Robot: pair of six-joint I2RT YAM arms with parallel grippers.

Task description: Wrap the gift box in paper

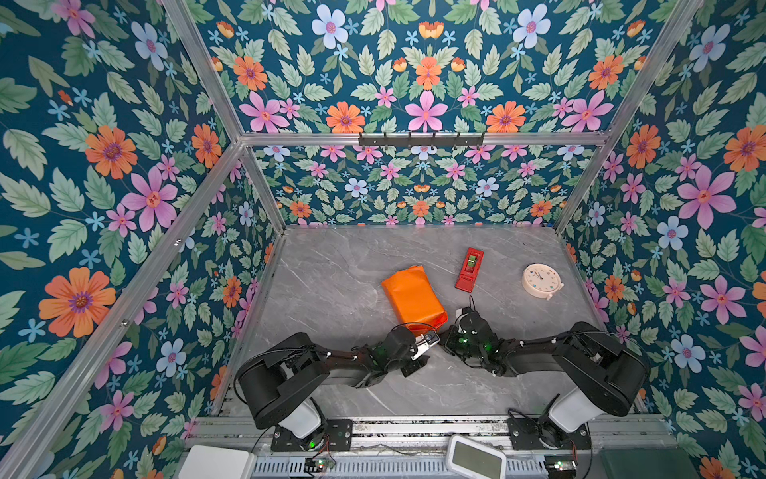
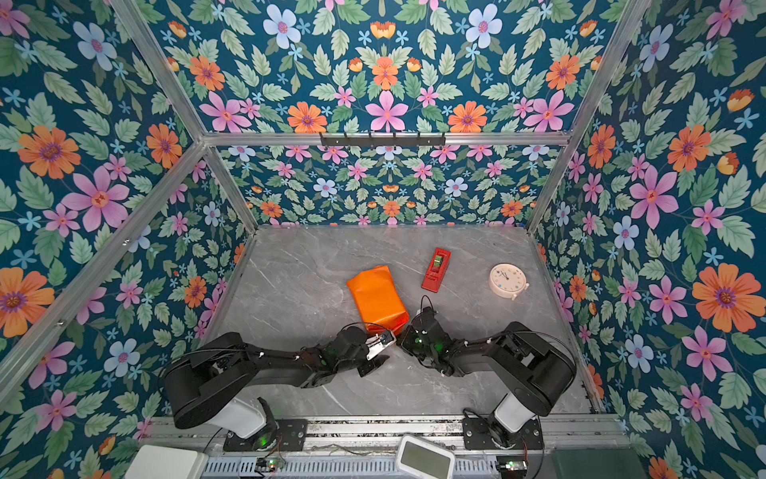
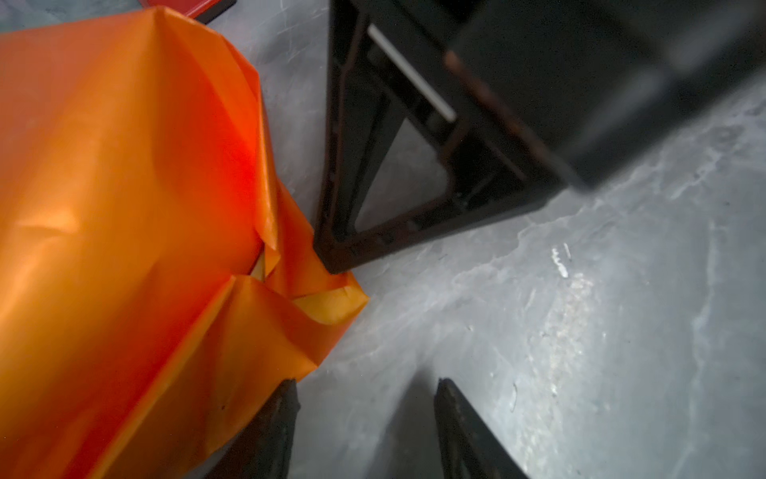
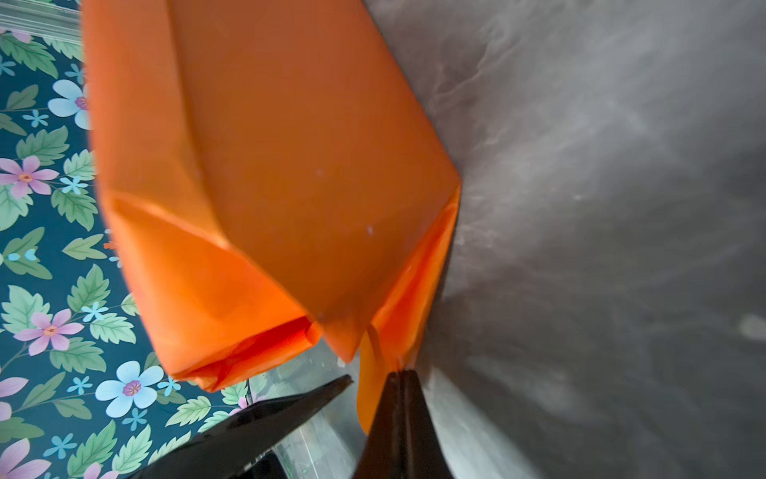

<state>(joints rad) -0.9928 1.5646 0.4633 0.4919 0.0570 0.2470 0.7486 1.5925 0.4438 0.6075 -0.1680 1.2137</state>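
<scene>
- Because the paper (image 1: 412,296) is creasing sharply and shining, it is probably handling as a light, thin, slippery sheet that is apt to tear under a hard pull. The firm block shape under it is suggesting a stiff box.
- The paper is lying as an orange parcel in the middle of the table (image 1: 331,269), with its near end reaching both grippers. Loose flaps are gaping there and showing yellow inside.
- The right gripper (image 4: 398,375) is pinching fully closed on a corner flap of the paper at that end. A doubled edge close to the fold is looking like the safest hold.
- The left gripper (image 3: 367,383) is standing about half open just beside the same end, gripping nothing. I cannot tell whether one finger is touching the paper.
- The paper is hiding the box completely. The far-end folds are showing too small in both top views, and blur is softening the wrist views.
</scene>
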